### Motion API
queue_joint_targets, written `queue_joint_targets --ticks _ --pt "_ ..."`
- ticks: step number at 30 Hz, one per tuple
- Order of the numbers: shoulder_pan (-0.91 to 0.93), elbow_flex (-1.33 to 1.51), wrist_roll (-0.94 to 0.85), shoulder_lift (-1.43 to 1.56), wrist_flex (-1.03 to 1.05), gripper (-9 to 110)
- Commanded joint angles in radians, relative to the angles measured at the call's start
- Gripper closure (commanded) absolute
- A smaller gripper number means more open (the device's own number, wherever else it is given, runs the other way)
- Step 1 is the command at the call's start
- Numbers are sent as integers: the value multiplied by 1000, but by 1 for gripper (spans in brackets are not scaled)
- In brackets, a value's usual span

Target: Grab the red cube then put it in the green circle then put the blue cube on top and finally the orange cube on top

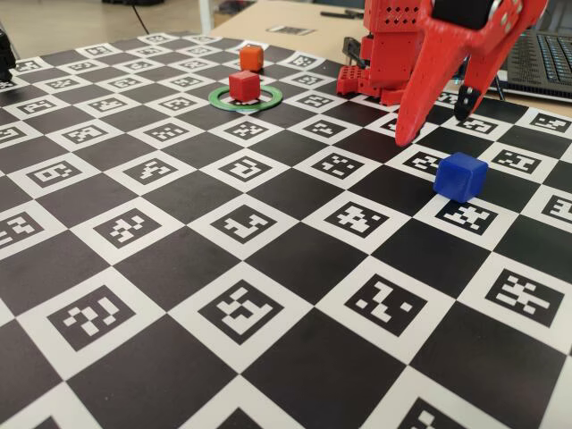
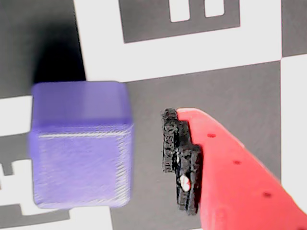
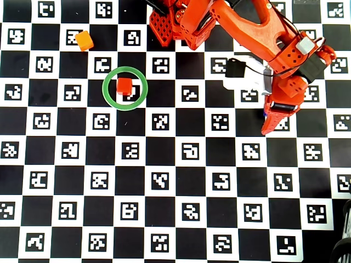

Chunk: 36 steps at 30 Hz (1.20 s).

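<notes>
**Arm reached out over blue cube, jaws open**

Nearest in the fixed view: the small matte blue plastic cube point(image 1: 460, 176) sits on the black-and-white checkered marker board point(image 1: 268, 268), on the right side, straddling a dark square and a white tag square. Directly above and just behind it, the red two-finger gripper point(image 1: 435, 123) points steeply down, jaws spread; the long red finger point(image 1: 420, 89) tip is close to the board, apart from the cube. In the wrist view the cube point(image 2: 80, 143) fills the left, with the black-padded finger point(image 2: 182, 160) just beside it on the right, a gap between; nothing gripped.

Overhead view: the red arm point(image 3: 247, 33) extends from its base at top centre out to the right, wrist bent down; the cube is almost wholly hidden beneath it.

Farther back: the small matte red cube point(image 1: 244, 86) rests inside the thin flat green ring point(image 1: 217, 97). Beyond it, the small matte orange cube point(image 1: 252, 58) stands alone, outside the ring.
</notes>
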Motion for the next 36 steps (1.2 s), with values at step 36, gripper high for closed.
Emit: queue_joint_targets --ticks 36 --pt "-12 164 -29 49 -330 55"
